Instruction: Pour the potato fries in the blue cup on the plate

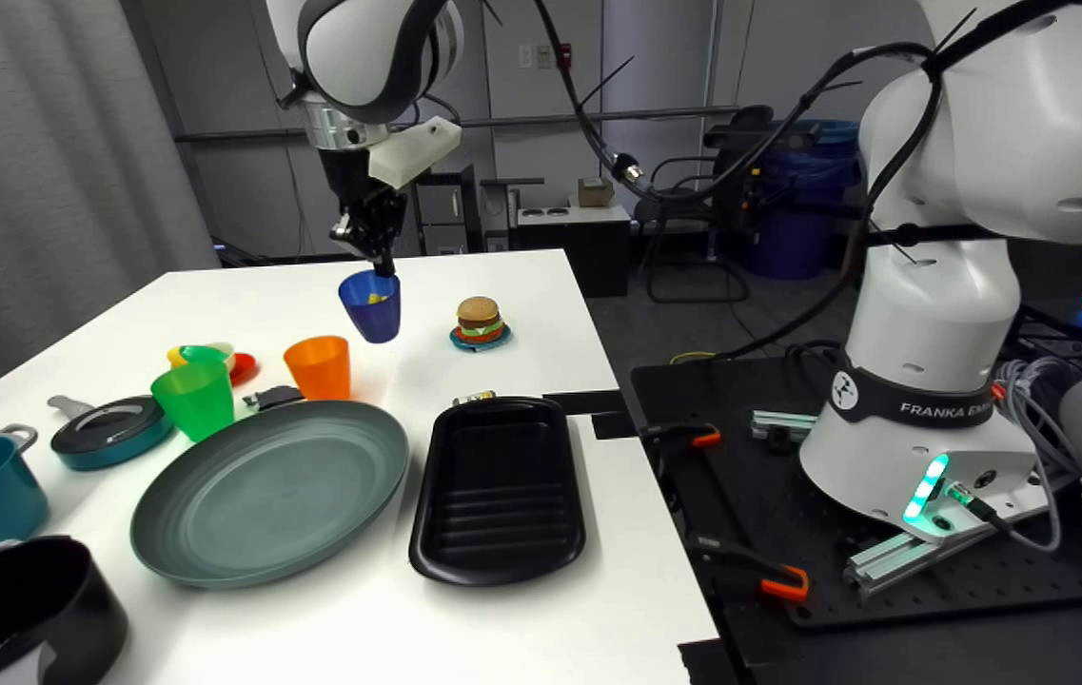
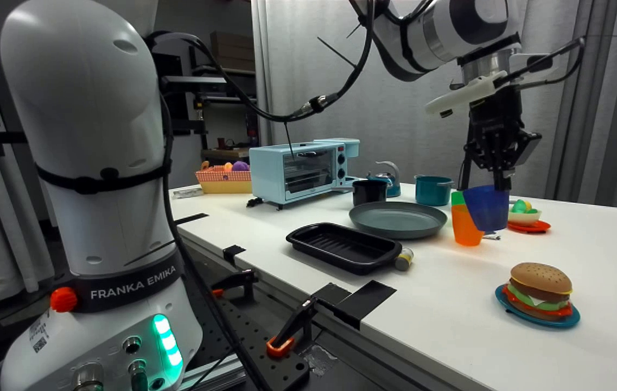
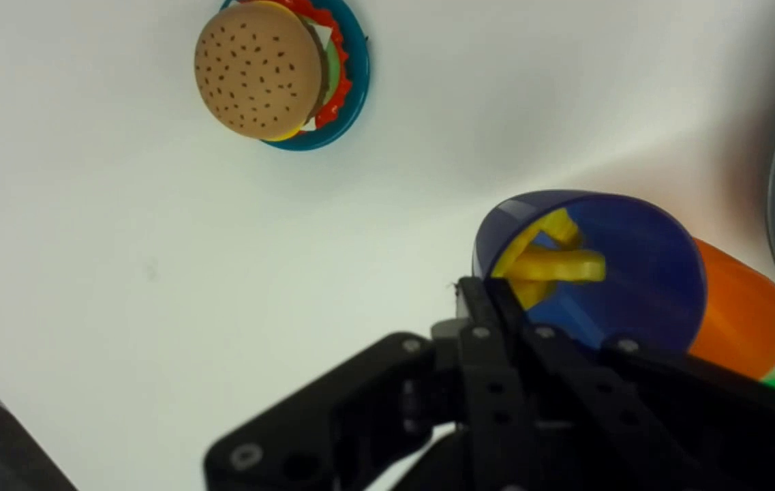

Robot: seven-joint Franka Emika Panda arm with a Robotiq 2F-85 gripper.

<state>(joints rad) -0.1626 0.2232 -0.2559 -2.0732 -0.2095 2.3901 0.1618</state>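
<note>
Potato fries (image 3: 557, 264) lie inside the blue cup (image 2: 487, 209), below the gripper (image 3: 488, 293). The gripper is clenched on the cup's rim and points downward. The cup hangs tilted, mouth uppermost, clear of the table (image 2: 449, 309).

Arm pose: the final section of the robot arm (image 1: 383, 52) descends steeply into the gripper from above. The upper section spans the gap back to the base (image 1: 893, 461), located beside the table and well apart from the gripper.

Nearest the gripper at table level, the orange cup (image 1: 319, 368) stands upright, just past the blue cup. The toy burger (image 2: 539, 290), on a small saucer (image 3: 358, 75), sits near the gripper on its base-facing side. Past the orange cup, farther from the gripper, are the green cup (image 1: 193, 400) and the plate (image 1: 260, 504). The black tray (image 1: 502, 457) lies beside the plate, on the side toward the base, also well apart from the gripper.
</note>
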